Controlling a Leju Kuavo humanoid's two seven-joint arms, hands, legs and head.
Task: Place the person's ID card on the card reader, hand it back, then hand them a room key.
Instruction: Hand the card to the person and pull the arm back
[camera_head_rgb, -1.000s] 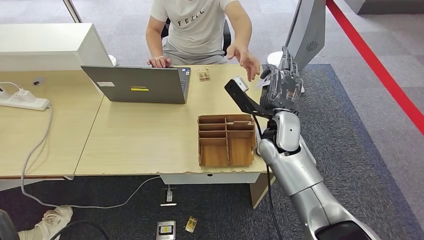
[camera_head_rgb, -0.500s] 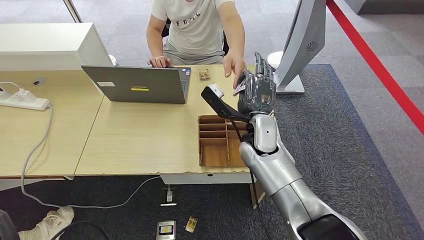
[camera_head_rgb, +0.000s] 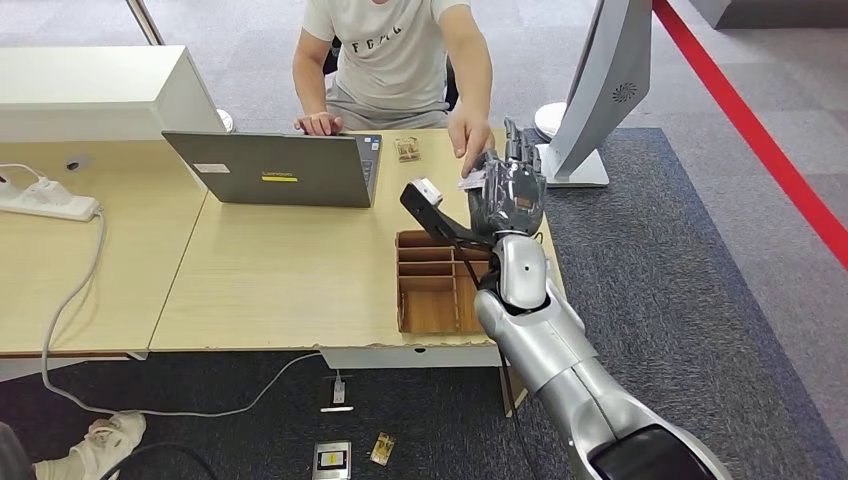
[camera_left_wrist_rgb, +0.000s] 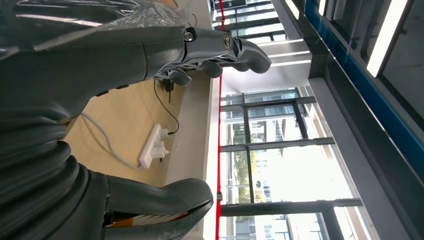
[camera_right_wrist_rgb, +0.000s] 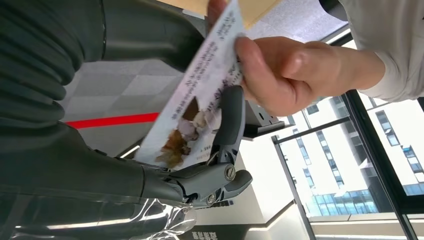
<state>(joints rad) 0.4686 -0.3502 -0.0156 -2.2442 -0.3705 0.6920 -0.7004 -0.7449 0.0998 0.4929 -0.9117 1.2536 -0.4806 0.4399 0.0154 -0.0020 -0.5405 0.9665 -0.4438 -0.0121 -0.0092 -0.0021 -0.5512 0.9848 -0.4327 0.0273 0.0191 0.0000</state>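
Holding the card up at the desk's far edge, the right hand is raised toward the person, so the card sits where their hand can meet it. In the right wrist view the card lies against the robot's fingers, one dark finger pressed along its face, while the person's thumb and fingers pinch its other end; both seem to have hold of it, which reads as a handover in mid-pass, though I cannot tell which way it is going. The wooden tray lies on the desk just under the forearm, near enough for a later reach. The laptop stands well to the side. The left hand holds nothing, its fingers loosely curled but apart, kept out of the way
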